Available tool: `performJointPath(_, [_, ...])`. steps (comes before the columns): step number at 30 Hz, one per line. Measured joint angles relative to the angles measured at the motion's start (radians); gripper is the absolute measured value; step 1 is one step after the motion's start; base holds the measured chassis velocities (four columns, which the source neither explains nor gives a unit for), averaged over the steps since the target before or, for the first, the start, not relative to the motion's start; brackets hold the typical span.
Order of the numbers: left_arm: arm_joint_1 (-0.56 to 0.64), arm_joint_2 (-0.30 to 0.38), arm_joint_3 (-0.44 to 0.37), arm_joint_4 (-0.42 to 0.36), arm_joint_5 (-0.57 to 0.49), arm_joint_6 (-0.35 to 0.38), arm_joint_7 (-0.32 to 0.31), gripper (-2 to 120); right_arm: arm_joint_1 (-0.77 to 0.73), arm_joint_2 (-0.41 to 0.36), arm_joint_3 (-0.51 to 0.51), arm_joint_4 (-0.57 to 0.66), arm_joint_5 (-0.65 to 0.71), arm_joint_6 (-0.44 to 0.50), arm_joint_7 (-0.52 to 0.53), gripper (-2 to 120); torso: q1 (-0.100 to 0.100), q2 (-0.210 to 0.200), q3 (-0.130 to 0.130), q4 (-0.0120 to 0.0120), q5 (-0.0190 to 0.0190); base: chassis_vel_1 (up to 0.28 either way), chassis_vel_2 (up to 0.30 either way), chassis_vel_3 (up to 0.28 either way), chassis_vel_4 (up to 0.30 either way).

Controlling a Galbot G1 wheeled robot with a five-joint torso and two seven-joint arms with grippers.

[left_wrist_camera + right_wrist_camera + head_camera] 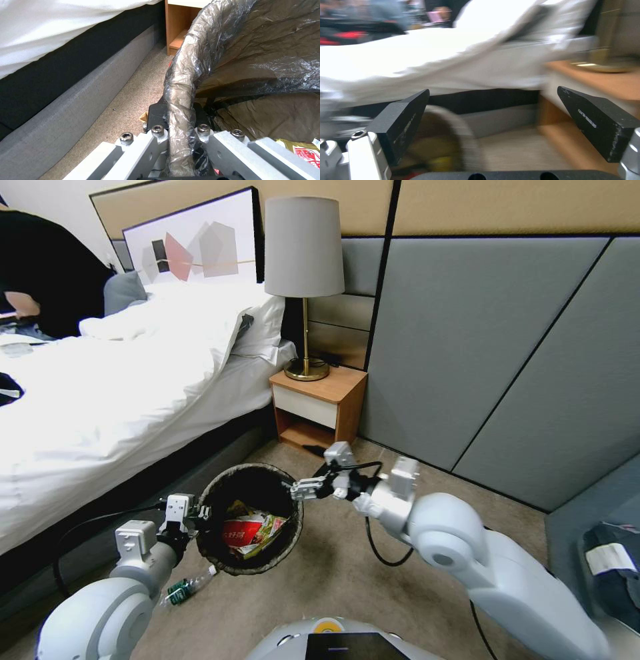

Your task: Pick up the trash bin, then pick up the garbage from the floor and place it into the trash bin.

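Bin: trash bin is held up off the floor, tilted so its mouth faces the head camera, right next to the bed. The dark liner is folded over the rim.

Left end effector: left end effector is pinching the bin's rim on the side nearest the bed. In the left wrist view one black finger sits on each side of the bagged rim, one outside and one inside the bin, so it's clamped on pretty snug.

Right end effector: right end effector hangs just at the far rim of the bin, on the side toward the nightstand. Its fingers are spread wide with nothing between them.

Garbage in the bin: red-and-white packets and a yellow wrapper are lying at the bottom of the bin.

Garbage on the floor: a green bottle lies on its side on the carpet just below the bin, close to the left arm.

Background: lamp on the nightstand, grey wall panels behind.
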Motion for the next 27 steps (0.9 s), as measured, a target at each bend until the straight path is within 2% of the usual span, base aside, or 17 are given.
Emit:
performJointPath(2, [0.003, -0.004, 0.000, 0.000, 0.000, 0.000, 0.000, 1, -0.118, 0.008, 0.084, 0.000, -0.090, 0.026, -0.015, 100, 0.000, 0.000, 0.000, -0.0005, 0.0000, 0.000, 0.000, 0.000, 0.000])
performJointPath(3, [0.003, -0.004, 0.000, 0.000, 0.000, 0.000, 0.000, 1, -0.118, 0.008, 0.084, 0.000, -0.090, 0.026, -0.015, 100, 0.000, 0.000, 0.000, -0.0005, 0.0000, 0.000, 0.000, 0.000, 0.000])
performJointPath(5, [0.006, -0.005, 0.000, 0.000, 0.000, 0.000, 0.001, 1, -0.300, 0.058, 0.202, -0.001, -0.182, 0.056, -0.001, 100, 0.000, 0.000, 0.000, -0.0003, 0.0000, 0.000, 0.000, 0.000, 0.000])
performJointPath(6, [0.006, -0.005, 0.000, 0.000, 0.000, 0.000, 0.001, 1, -0.300, 0.058, 0.202, -0.001, -0.182, 0.056, -0.001, 100, 0.000, 0.000, 0.000, -0.0003, 0.0000, 0.000, 0.000, 0.000, 0.000])
performJointPath(8, [0.005, -0.005, 0.000, 0.000, -0.001, 0.000, 0.002, 1, -0.419, 0.107, 0.277, -0.002, -0.287, 0.098, -0.021, 100, 0.000, 0.000, 0.000, 0.0001, -0.0001, 0.000, 0.000, 0.000, 0.000])
performJointPath(11, [0.005, -0.004, 0.000, 0.000, -0.002, 0.000, 0.002, 1, -0.498, 0.141, 0.307, -0.002, -0.364, 0.140, -0.037, 100, 0.000, 0.000, 0.000, 0.0001, -0.0002, 0.000, 0.000, 0.000, 0.000])
performJointPath(12, [0.002, -0.006, 0.000, 0.000, -0.002, 0.000, 0.003, 1, -0.582, 0.187, 0.322, -0.003, -0.470, 0.183, -0.050, 100, 0.000, 0.000, 0.000, -0.0003, -0.0001, 0.000, 0.000, 0.000, 0.000])
performJointPath(16, [-0.002, -0.009, 0.001, 0.000, -0.002, 0.000, 0.004, 1, -0.629, 0.230, 0.325, -0.003, -0.545, 0.214, -0.056, 100, 0.000, 0.000, 0.000, -0.0003, -0.0003, 0.000, 0.000, 0.000, 0.000])
performJointPath(19, [-0.008, -0.010, 0.001, 0.000, -0.002, 0.000, 0.011, 1, -0.686, 0.318, 0.329, -0.003, -0.651, 0.266, -0.066, 100, 0.000, 0.000, 0.000, -0.0004, -0.0002, 0.000, 0.000, 0.000, 0.000])
performJointPath(20, [-0.012, -0.010, 0.000, 0.000, -0.002, 0.000, 0.014, 1, -0.708, 0.358, 0.330, -0.003, -0.692, 0.289, -0.070, 100, 0.000, 0.000, 0.000, 0.0004, -0.0005, 0.000, 0.000, 0.000, 0.000])
performJointPath(21, [-0.012, -0.010, 0.000, 0.000, -0.002, 0.000, 0.014, 1, -0.708, 0.358, 0.330, -0.003, -0.692, 0.289, -0.070, 100, 0.000, 0.000, 0.000, 0.0004, -0.0005, 0.000, 0.000, 0.000, 0.000])
performJointPath(23, [-0.024, -0.005, -0.003, 0.000, -0.001, 0.000, 0.019, 1, -0.770, 0.445, 0.326, -0.004, -0.771, 0.344, -0.076, 100, 0.000, 0.000, 0.000, -0.0004, -0.0003, 0.000, 0.000, 0.000, 0.000])
performJointPath(25, [-0.027, -0.004, -0.003, 0.000, -0.002, 0.000, 0.020, 1, -0.789, 0.467, 0.322, -0.004, -0.794, 0.360, -0.076, 100, 0.000, 0.000, 0.000, -0.0002, -0.0003, 0.000, 0.000, 0.000, 0.000])
performJointPath(27, [-0.033, -0.009, -0.002, 0.000, -0.002, 0.000, 0.028, 1, -0.845, 0.526, 0.301, -0.004, -0.864, 0.414, -0.076, 100, 0.000, 0.000, 0.000, -0.0005, -0.0005, 0.000, 0.000, 0.000, 0.000])
